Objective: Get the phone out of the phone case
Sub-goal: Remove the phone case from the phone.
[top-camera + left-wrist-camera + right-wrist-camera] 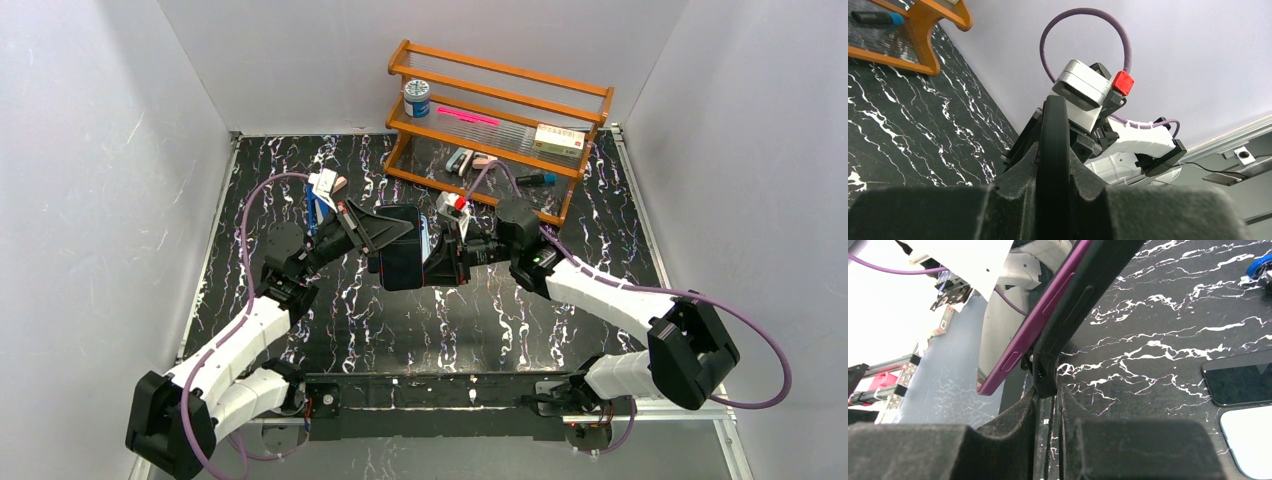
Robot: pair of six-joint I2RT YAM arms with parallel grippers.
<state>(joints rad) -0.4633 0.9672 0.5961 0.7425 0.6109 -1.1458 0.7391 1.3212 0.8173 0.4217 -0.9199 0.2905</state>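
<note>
The black phone case (400, 262) is held up off the table between both grippers at the middle. My left gripper (393, 233) is shut on the case's edge, which fills the left wrist view (1054, 130) between the fingers. My right gripper (441, 258) is shut on the case's lower corner (1047, 382). In the right wrist view the purple phone (1034, 329) stands apart from the case (1083, 295) along its side, with its lower end lifted out of the case. Its buttons show.
A wooden rack (500, 120) stands at the back with a tin (416, 98), a pink pen (467, 116) and a small box (558, 140). A blue-and-white object (320, 200) lies at the left. A dark flat slab (1240, 384) and a white one (1250, 437) lie on the marbled mat.
</note>
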